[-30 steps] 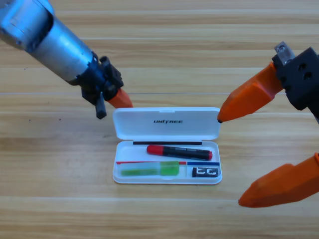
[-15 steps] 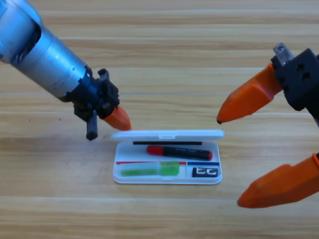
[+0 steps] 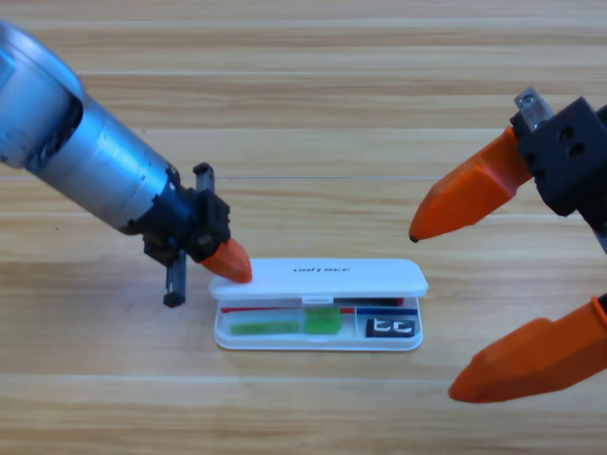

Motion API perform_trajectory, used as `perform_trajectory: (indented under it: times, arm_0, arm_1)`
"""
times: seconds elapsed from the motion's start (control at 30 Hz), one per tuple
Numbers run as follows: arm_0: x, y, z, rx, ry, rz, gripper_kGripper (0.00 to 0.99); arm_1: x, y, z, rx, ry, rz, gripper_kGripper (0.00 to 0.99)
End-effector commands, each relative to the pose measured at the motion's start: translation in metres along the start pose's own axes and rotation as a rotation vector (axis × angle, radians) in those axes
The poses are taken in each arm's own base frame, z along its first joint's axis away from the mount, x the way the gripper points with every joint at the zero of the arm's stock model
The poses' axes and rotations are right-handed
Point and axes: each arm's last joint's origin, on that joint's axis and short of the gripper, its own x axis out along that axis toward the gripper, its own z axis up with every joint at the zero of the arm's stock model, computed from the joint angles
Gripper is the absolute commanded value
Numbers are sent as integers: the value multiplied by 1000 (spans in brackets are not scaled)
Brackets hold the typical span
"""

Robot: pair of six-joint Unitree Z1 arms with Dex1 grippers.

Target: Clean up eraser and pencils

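Now the left gripper (image 3: 228, 263) sits at the left end of the white case's lid (image 3: 318, 274), its orange tip touching the lid's corner, and whether its jaws are apart or together cannot be told from above. The lid hangs partly lowered over the case (image 3: 318, 339), covering the back half. Inside, the green pencil (image 3: 285, 325) lies along the front left, the eraser (image 3: 391, 328) sits in the front right corner, and only a sliver of the black pencil with the red cap (image 3: 379, 303) shows under the lid's edge. So the things look stowed, and the step in hand is probably closing the lid. To do it well, the push should go down and forward along the hinge swing, steady, with no sideways shove, since pressing on one end could skid or twist the light case on the table. Pressing nearer the lid's middle would likely seat it evenly. The right gripper (image 3: 474, 308) waits at the right edge, jaws wide apart, well clear of the case. The wooden table (image 3: 313, 114) is smooth planked board, and nothing else lies near the case.
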Motion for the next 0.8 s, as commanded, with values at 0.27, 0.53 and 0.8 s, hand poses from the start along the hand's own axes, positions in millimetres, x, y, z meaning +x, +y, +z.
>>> perform_trajectory:
  times: [0.27, 0.53, 0.8]
  arm_0:
    - [32, -24, -8, 57, 53, -46, 0]
    - [44, -32, -11, 80, 64, -49, 0]
    - [49, -36, -14, 84, 68, -48, 0]
  arm_1:
    - [20, -3, 2, 7, 21, 51, 973]
    - [21, -3, 2, 9, 22, 56, 973]
    - [23, -4, 3, 13, 23, 65, 973]
